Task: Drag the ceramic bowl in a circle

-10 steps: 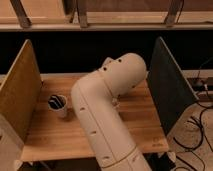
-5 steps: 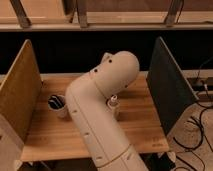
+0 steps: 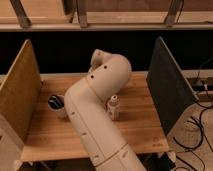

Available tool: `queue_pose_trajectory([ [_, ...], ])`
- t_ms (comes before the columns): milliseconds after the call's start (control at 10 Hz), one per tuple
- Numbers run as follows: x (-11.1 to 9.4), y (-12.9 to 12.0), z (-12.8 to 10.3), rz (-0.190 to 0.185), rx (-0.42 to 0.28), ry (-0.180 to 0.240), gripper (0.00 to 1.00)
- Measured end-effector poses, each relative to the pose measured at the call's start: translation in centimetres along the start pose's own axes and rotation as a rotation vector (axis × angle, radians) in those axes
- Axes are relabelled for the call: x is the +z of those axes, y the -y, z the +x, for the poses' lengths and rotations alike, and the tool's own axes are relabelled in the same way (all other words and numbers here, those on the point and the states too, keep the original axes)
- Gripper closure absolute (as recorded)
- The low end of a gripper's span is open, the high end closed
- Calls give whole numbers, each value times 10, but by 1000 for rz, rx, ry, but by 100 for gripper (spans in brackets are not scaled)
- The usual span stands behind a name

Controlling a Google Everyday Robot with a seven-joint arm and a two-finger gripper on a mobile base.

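Note:
My white arm (image 3: 97, 105) rises from the front of the wooden table (image 3: 140, 125) and bends over its middle. Its far link (image 3: 98, 57) points toward the table's back edge. The gripper is hidden behind the arm's bend, somewhere over the back middle of the table. The orange-red ceramic bowl does not show; it is hidden or out of view.
A small white cup with dark striped contents (image 3: 56, 104) stands at the left, close to the arm. A small white bottle (image 3: 114, 106) stands upright just right of the arm. A tan panel (image 3: 20, 95) walls the left side and a dark panel (image 3: 167, 90) the right. Cables (image 3: 197, 130) lie on the floor at right.
The arm's bend has shifted a little to the left, uncovering the small white bottle beside it. The cup has not moved.

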Motion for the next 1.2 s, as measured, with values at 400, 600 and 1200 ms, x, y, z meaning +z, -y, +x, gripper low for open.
queue_pose_trajectory([
  [400,17,33,-1,95,-42,-8,100],
  [600,15,39,-24,112,-9,6,100],
  [1200,-14,-11,-87,-5,120,89,100],
])
